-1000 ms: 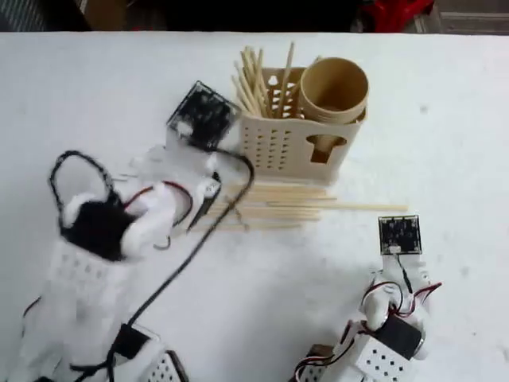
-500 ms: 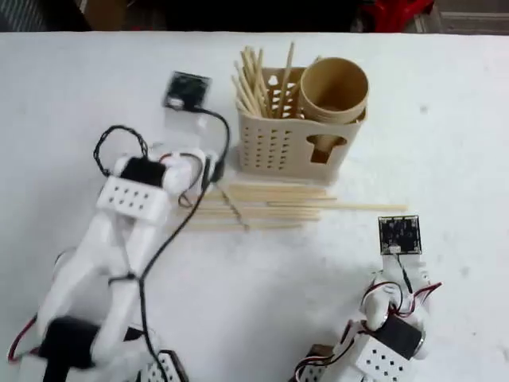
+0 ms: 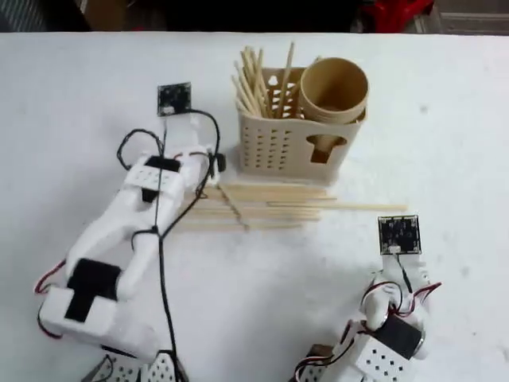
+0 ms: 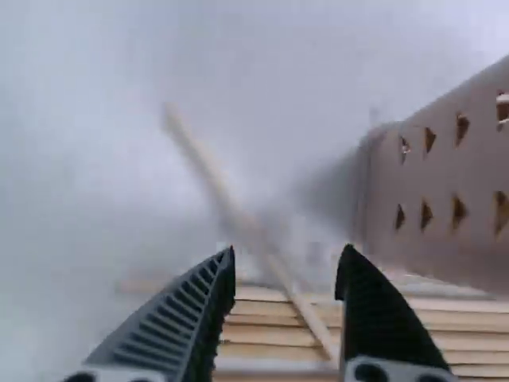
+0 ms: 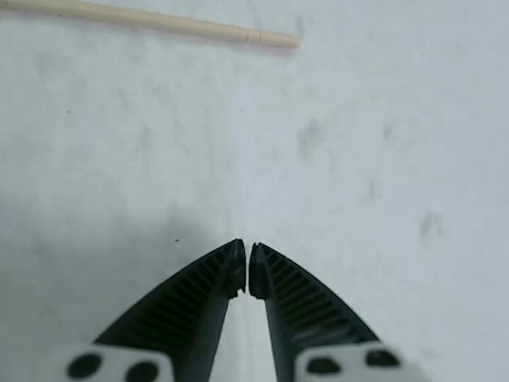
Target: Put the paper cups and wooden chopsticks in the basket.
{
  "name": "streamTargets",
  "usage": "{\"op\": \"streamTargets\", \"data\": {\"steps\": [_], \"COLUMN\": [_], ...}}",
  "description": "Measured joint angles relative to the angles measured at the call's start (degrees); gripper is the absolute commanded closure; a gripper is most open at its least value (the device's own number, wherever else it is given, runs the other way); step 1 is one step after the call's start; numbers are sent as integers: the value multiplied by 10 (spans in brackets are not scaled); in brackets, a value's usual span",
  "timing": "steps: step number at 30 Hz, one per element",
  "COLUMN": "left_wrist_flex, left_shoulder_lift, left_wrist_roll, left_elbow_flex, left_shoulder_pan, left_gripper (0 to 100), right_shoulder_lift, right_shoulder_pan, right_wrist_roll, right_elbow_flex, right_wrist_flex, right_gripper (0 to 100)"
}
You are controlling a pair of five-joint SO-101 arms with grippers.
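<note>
Basket [image 3: 290, 147]: beige plastic, perforated walls, standing upright on the tabletop [image 3: 445, 143]. In the left wrist view its perforated wall [image 4: 445, 207] rises just beside the loose sticks.

Paper cups [image 3: 334, 89]: tan, nested in one stack, mouth up, seated inside the basket at the end with the cut-out opening.

Wooden chopsticks, stored [image 3: 258, 79]: a bundle standing on end inside the basket at the opposite end from the cups, tips fanned outward above the rim.

Wooden chopsticks, loose [image 3: 262, 208]: a flat row just in front of the basket, parallel to its front wall. One stick [image 3: 358, 206] projects past the basket's cup end. One stick [image 3: 233, 205] lies diagonally across the row.
</note>
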Motion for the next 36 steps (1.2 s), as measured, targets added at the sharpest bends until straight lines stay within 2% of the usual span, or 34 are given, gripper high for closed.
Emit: {"op": "streamTargets", "data": {"steps": [6, 11, 18, 21, 28, 36], "left_wrist_flex": [-2, 46, 105, 112, 123, 244], "left_shoulder_lift": [77, 128, 164, 166, 161, 7], "left_wrist_roll": [0, 0, 1, 1, 1, 0], "left_elbow_flex": [-26, -84, -149, -158, -185, -283], "left_shoulder_pan": [-20, -27, -27, -28, -28, -29], "left_gripper": [782, 790, 981, 978, 979, 978], "right_shoulder_lift": [0, 0, 0, 0, 0, 0], "right_shoulder_pan": [0, 0, 0, 0, 0, 0], "right_wrist_roll": [0, 0, 0, 0, 0, 0], "right_elbow_flex": [0, 0, 0, 0, 0, 0], "right_wrist_flex": [0, 0, 0, 0, 0, 0], "right_gripper": [974, 974, 974, 974, 974, 974]}}
